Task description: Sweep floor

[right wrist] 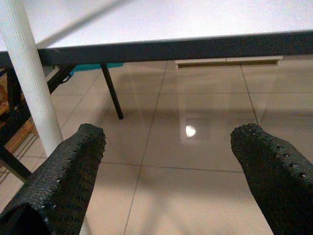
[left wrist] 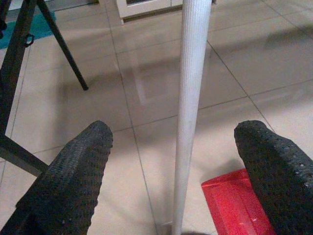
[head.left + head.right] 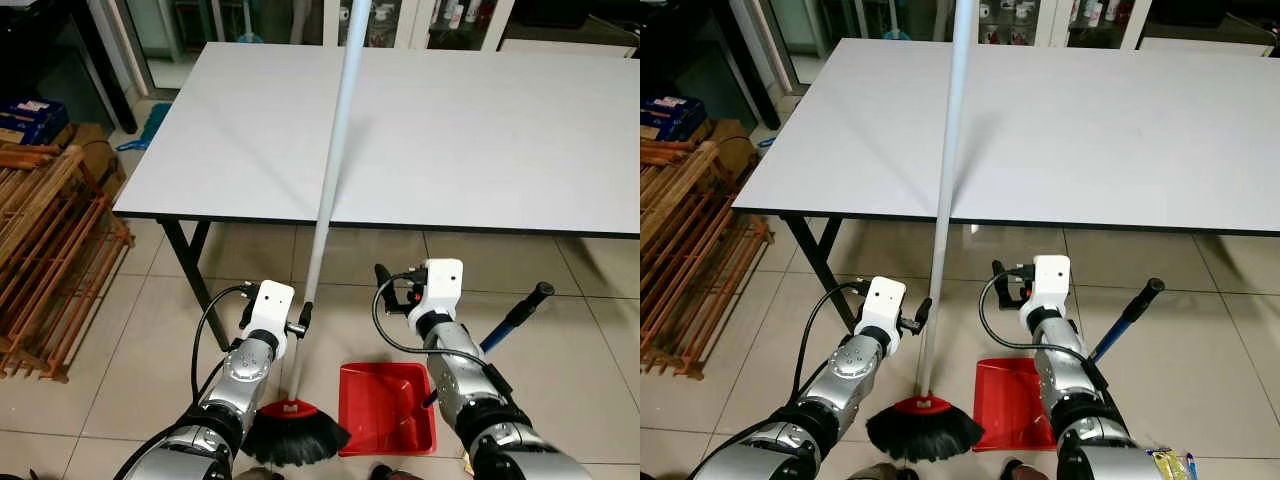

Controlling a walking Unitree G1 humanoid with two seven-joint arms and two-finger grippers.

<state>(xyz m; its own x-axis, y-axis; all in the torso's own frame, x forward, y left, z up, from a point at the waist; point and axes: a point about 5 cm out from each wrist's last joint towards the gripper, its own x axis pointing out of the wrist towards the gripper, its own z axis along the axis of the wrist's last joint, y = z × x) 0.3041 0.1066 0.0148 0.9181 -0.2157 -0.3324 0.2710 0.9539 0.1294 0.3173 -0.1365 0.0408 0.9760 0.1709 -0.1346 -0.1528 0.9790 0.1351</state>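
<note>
Just beyond the spread fingers of my left gripper (image 2: 178, 161) stands the broom (image 3: 322, 240); my right gripper (image 1: 171, 171) is spread too, above the red dustpan (image 3: 385, 405).

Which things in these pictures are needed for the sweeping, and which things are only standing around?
For the job:
- broom, its pole leaning on the table edge, just beyond the open fingers of the left gripper
- red dustpan on the floor
- right gripper, open, holding nothing

Just there:
- white table
- wooden rack
- blue boxes
</note>
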